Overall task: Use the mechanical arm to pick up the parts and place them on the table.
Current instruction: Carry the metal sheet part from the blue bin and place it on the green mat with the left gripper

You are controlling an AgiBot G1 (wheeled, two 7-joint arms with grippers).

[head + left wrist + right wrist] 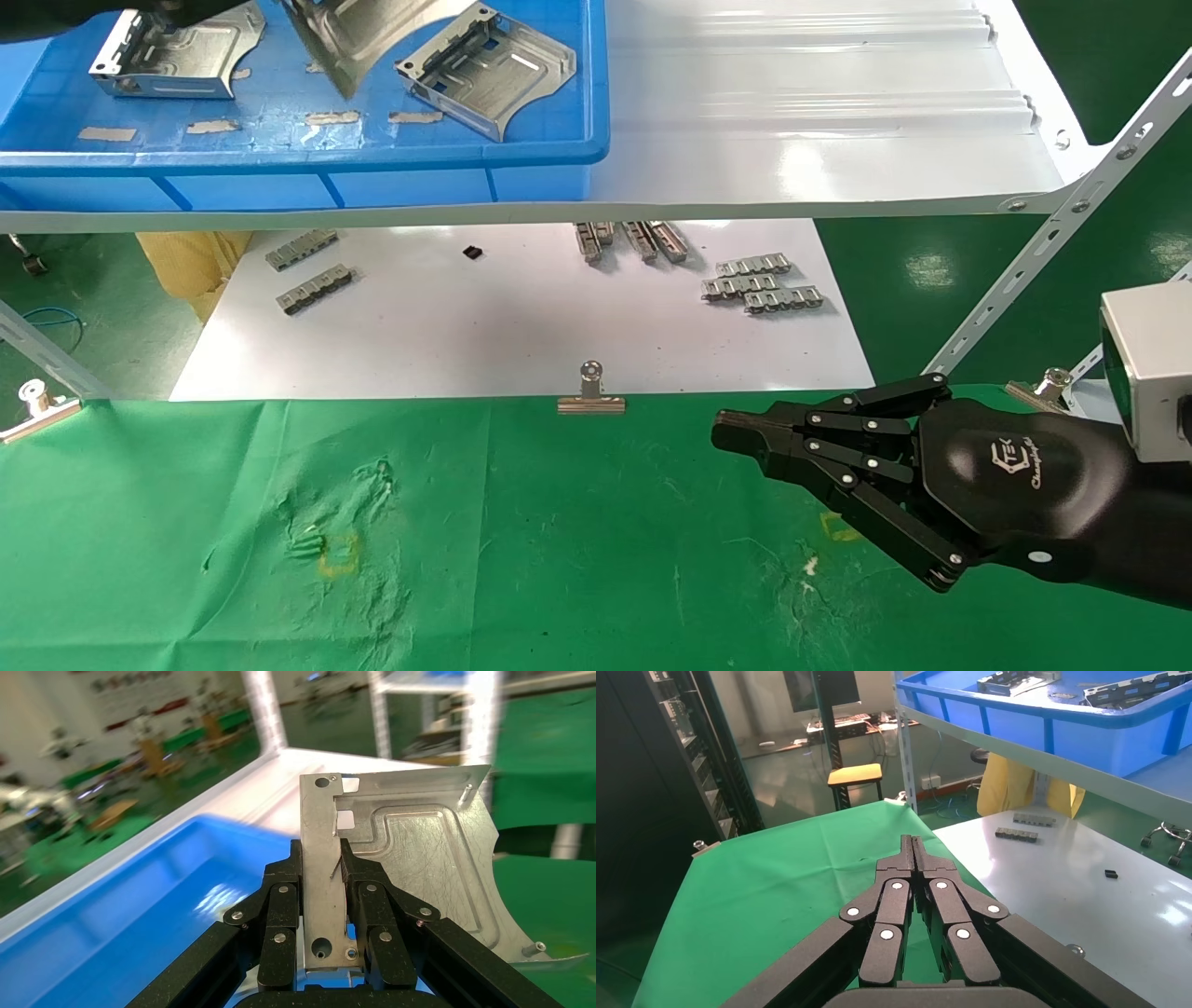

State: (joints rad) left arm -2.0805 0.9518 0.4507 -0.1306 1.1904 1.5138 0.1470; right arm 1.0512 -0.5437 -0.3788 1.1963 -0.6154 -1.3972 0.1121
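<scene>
My left gripper is shut on the slotted side wall of a silver bracket and holds it in the air above the blue tray. In the head view this held bracket hangs tilted over the tray at the top edge. Two more brackets lie in the tray, one at its left and one at its right. My right gripper is shut and empty, hovering low over the right side of the green-cloth table. It also shows in the right wrist view.
The tray stands on a white shelf with slotted metal struts at the right. Below it a white sheet carries several grey clip strips. A silver binder clip pins the cloth's far edge.
</scene>
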